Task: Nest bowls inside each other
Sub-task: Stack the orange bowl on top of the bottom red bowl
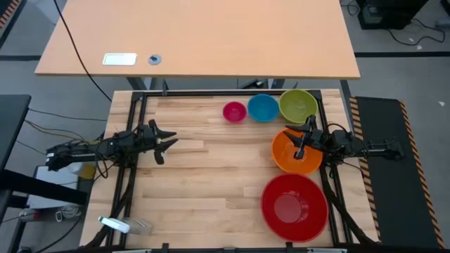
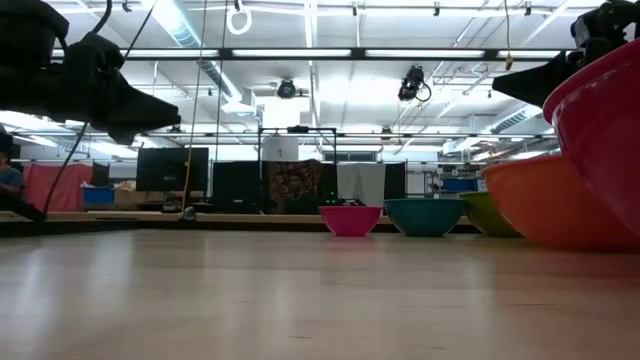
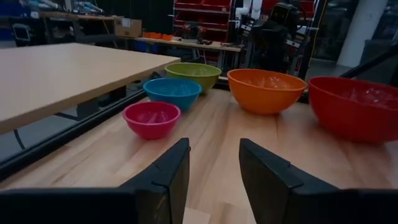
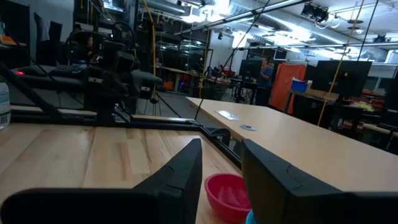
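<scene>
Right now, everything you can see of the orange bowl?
The orange bowl is round, glossy, plastic-looking, second largest of the five. It sits upright and empty on the wooden table's right side, between the yellow-green bowl and the red bowl, close to both; contact can't be confirmed. The right gripper hangs over its rim, not gripping it.

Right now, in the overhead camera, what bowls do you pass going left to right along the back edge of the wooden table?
Pink bowl → blue bowl → yellow-green bowl. The orange bowl and red bowl sit nearer, not in that row.
</scene>
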Controlling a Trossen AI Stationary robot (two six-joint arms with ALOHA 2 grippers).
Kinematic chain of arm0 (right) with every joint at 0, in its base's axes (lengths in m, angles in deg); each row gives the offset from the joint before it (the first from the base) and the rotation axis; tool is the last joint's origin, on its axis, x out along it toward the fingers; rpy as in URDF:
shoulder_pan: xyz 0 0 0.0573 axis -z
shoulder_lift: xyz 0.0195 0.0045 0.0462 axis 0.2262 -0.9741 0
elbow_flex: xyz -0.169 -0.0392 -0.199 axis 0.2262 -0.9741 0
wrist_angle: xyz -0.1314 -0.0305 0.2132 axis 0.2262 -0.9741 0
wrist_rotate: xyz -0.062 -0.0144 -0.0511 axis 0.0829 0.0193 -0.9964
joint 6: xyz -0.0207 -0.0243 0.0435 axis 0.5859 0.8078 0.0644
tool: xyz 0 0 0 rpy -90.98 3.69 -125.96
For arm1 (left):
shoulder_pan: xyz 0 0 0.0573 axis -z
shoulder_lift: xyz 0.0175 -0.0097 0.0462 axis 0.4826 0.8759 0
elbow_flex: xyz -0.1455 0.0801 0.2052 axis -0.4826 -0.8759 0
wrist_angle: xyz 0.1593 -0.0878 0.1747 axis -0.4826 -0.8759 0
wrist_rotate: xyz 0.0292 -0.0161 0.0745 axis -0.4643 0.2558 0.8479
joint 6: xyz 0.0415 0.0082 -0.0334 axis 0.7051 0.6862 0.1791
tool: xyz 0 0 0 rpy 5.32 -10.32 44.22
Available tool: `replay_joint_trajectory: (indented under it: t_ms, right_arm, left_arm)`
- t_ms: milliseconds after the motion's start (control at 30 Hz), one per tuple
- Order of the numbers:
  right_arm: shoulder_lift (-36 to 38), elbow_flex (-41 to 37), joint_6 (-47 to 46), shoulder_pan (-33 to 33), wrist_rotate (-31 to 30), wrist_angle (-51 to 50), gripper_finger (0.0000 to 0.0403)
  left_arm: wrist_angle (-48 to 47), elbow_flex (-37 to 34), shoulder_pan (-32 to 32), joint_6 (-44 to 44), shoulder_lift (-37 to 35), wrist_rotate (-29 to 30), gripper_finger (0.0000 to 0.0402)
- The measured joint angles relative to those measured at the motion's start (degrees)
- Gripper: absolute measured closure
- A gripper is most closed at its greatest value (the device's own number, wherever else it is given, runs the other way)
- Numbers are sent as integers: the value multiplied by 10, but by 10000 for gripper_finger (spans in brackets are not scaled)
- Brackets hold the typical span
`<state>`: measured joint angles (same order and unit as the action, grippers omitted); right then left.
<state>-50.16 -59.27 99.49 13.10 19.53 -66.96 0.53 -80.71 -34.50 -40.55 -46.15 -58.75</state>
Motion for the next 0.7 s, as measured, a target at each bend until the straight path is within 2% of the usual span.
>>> replay_joint_trajectory:
  t_ms: [233,367,467,567,700]
  right_arm:
    - [0,0,0,0,0,0,283]
    - [0,0,0,0,0,0,283]
    - [0,0,4,0,-1,0,283]
    - [0,0,28,6,-33,14,283]
    - [-1,0,-41,12,-31,88,283]
  left_arm:
    - [71,0,0,-48,0,3,260]
    - [116,0,0,-131,0,2,260]
    - [163,0,0,-233,0,2,260]
    - [224,0,0,-296,0,6,260]
    - [311,0,0,-312,0,26,260]
